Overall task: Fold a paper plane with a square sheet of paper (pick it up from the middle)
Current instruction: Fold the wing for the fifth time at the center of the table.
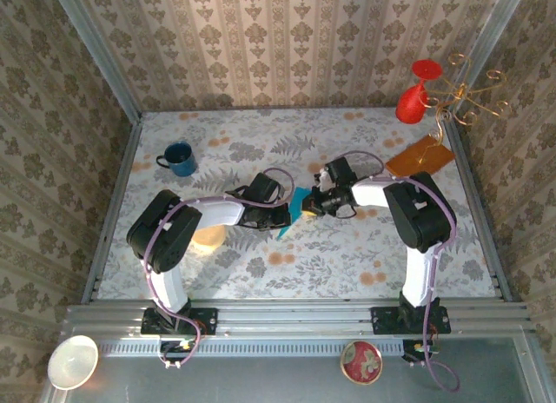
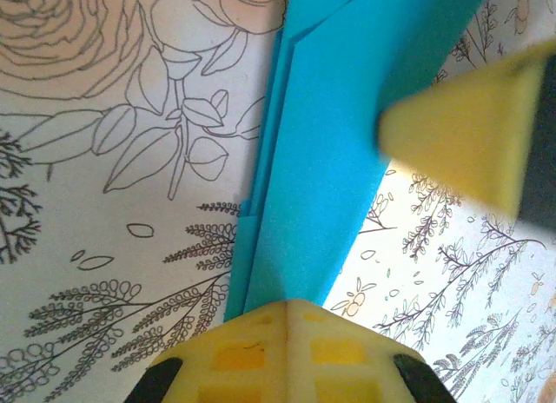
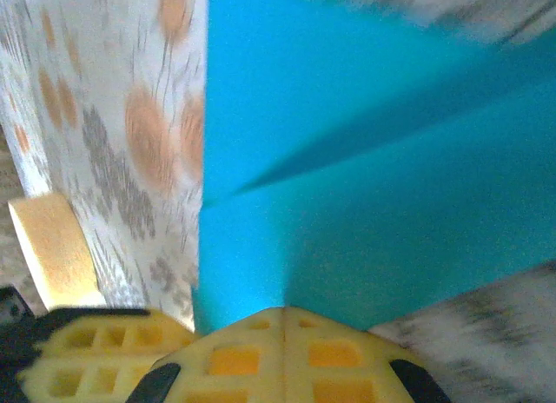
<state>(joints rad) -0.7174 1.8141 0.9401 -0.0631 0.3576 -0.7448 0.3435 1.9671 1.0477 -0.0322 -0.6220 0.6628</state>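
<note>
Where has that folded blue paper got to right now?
In the top view, the folded blue paper is mid-table, gripped by the left claw and the right claw, well right of the blue mug.

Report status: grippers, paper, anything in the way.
Left gripper shut on teal paper, partly folded. Right gripper shut on same paper. Blue mug and orange sheet stand well clear.

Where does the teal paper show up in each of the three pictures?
Top external: teal paper near the picture's centre.
Left wrist: from the top right down into the left gripper.
Right wrist: centre and right, running into the right gripper.
Shared landmark: the flowered tablecloth under it.
</note>
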